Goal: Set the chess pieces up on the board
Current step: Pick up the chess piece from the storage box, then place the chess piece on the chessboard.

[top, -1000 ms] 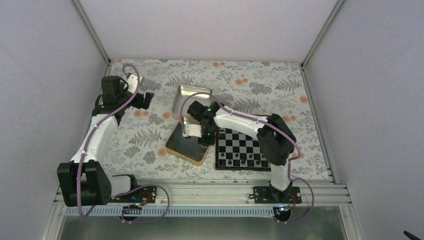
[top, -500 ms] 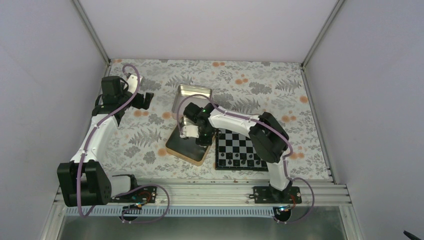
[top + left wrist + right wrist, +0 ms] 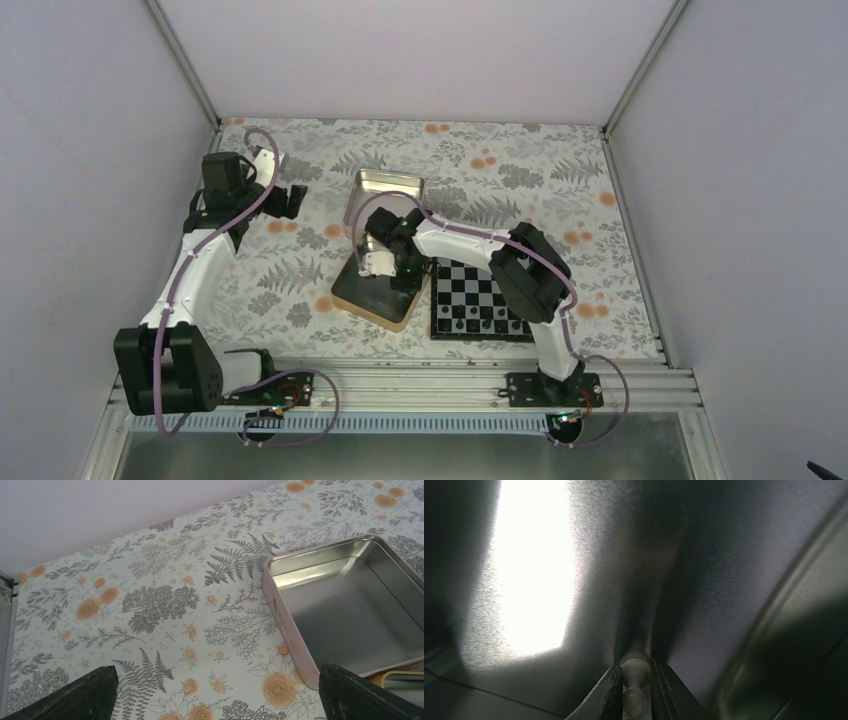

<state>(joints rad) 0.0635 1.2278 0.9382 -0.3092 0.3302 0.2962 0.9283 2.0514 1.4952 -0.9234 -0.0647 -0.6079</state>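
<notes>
The black-and-silver board (image 3: 478, 283) lies right of centre, with tiny dark pieces (image 3: 470, 318) on its near rows. My right gripper (image 3: 383, 262) is low over the far part of the nearer tin (image 3: 362, 305), left of the board. In the right wrist view my right gripper (image 3: 636, 672) is shut on a cream-white chess piece (image 3: 634, 682), held between both fingers (image 3: 612, 692) just above the tin's metal floor (image 3: 724, 580). My left gripper (image 3: 291, 198) hangs open and empty at the far left; in its own view it (image 3: 216, 672) is above the floral cloth.
A second empty silver tin (image 3: 386, 190) sits behind the nearer one, its rim (image 3: 290, 630) close to my left gripper's right finger (image 3: 360, 695). The enclosure walls stand on three sides. The floral cloth (image 3: 300, 290) covers the table.
My right arm has shifted slightly and come lower, staying over the nearer tin. The left arm has not moved.
</notes>
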